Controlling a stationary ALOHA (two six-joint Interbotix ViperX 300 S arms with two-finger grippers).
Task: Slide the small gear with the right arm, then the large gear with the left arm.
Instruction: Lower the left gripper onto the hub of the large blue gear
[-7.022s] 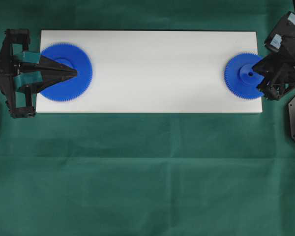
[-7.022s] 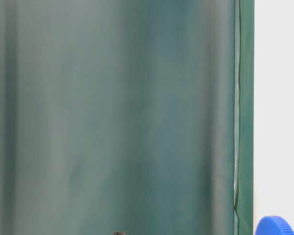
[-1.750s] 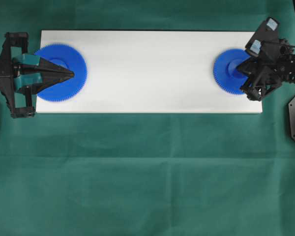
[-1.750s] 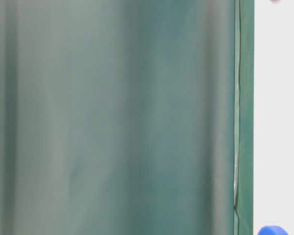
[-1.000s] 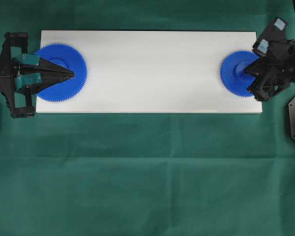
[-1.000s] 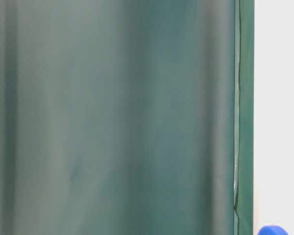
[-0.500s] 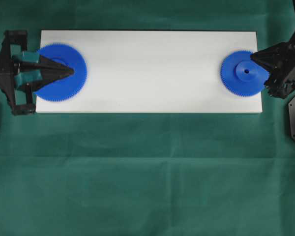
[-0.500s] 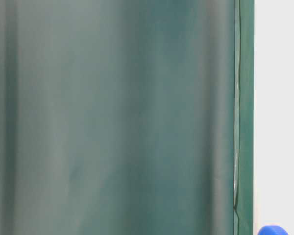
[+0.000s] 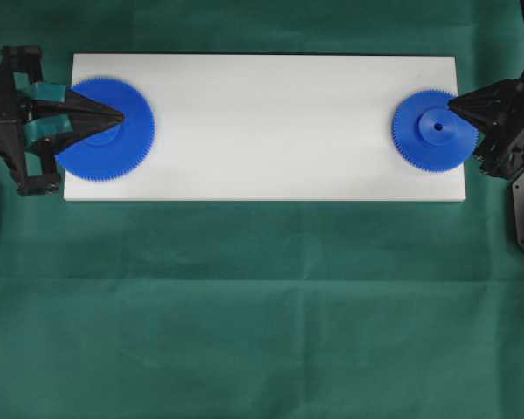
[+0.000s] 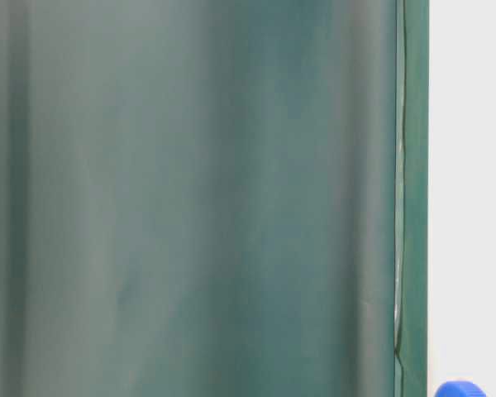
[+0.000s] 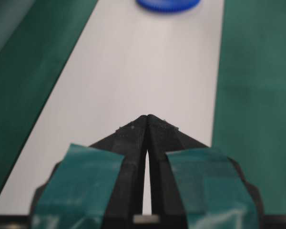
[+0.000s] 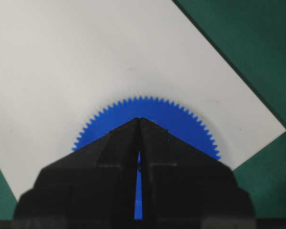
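Note:
The large gear [image 9: 105, 128] lies flat on the left end of the white board [image 9: 271, 122]. My left gripper [image 9: 120, 115], with teal parts, is shut and empty, its tip over the gear's hub area. In the left wrist view its fingertips [image 11: 147, 116] meet above the board [image 11: 133, 71], and the small gear [image 11: 168, 4] shows far off. The small gear [image 9: 435, 131] lies near the board's right end. My all-black right gripper [image 9: 451, 105] is shut, its tip over the gear's upper right rim. The right wrist view shows that gripper [image 12: 139, 119] above the small gear [image 12: 181, 121].
Green cloth [image 9: 262, 305] covers the table around the board. The board's right corner [image 12: 281, 131] lies close beside the small gear. A blue gear's edge [image 10: 461, 389] shows in the table-level view; I cannot tell which gear it is.
The right gripper has risen a little above the small gear, leaving the gear where it lay. The left gripper's tip has shifted back and toward the board's far edge; the large gear barely moved.

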